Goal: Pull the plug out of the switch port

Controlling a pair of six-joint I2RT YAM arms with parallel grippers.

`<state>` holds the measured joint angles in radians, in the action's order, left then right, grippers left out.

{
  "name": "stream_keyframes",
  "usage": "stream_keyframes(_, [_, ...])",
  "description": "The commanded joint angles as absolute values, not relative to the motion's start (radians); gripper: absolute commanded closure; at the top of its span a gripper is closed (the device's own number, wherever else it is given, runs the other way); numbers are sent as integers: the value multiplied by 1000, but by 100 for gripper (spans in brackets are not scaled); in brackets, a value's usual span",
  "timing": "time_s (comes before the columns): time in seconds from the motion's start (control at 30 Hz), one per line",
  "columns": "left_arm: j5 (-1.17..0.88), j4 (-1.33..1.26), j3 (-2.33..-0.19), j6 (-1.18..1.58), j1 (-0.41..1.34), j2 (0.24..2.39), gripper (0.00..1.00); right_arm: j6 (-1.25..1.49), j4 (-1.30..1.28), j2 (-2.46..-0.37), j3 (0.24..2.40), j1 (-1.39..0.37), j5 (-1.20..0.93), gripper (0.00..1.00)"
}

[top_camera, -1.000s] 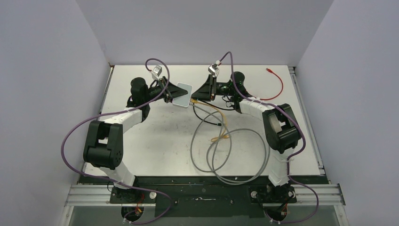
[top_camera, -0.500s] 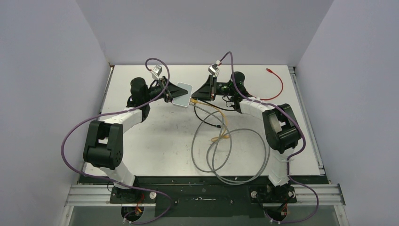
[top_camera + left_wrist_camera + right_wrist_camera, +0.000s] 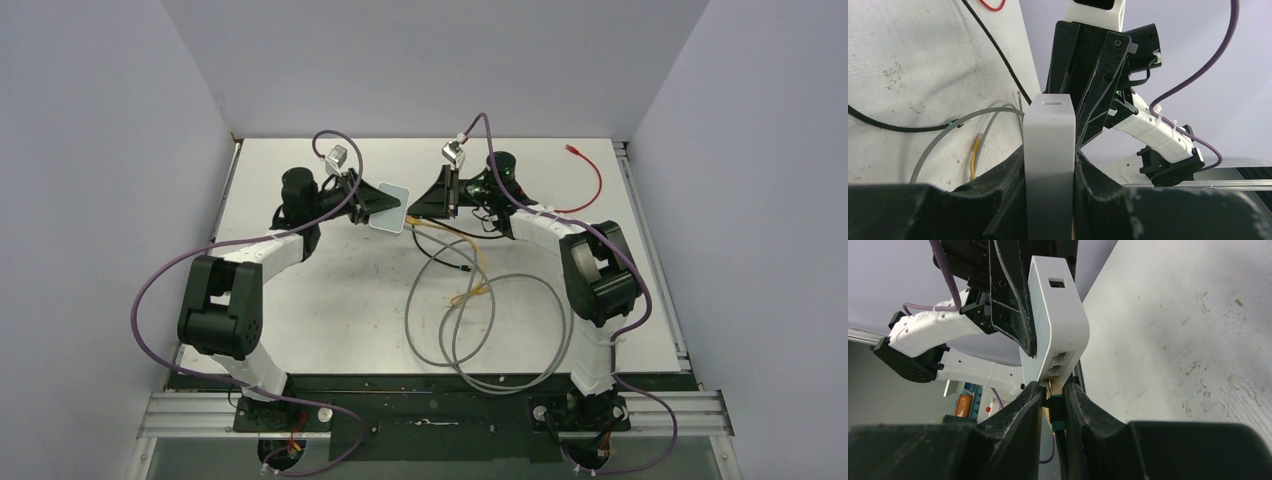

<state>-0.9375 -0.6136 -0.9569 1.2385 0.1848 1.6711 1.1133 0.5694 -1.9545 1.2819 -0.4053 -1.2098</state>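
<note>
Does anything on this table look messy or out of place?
Yes. A grey cable and a yellow cable sprawl in a tangled heap on the table, and a red cable lies alone near the far right corner. The switch is off it, tilted on edge between the left jaws.

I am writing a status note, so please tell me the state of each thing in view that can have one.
switch: held tilted in the left pincer.
left pincer: shut on the switch.
plug: seated in the switch, not yet pulled out.
right pincer: shut on the plug.
yellow cable: one end plugged into the switch, the other lying loose.
red cable: its far end unplugged, lying loose.
</note>
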Motion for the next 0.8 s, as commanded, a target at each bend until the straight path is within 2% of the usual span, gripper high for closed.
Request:
stream_keyframes(0.0, [-918, -706, -992, 1254, 160, 1629, 100, 938, 401, -1908, 1293, -356, -1203, 95])
stream_keyframes(0.33, [-923, -756, -991, 1291, 158, 1630, 100, 769, 173, -1905, 1341, -345, -1175, 95])
stream_keyframes(0.77, [-931, -794, -991, 1316, 153, 1635, 100, 756, 152, -1903, 1342, -324, -1172, 95])
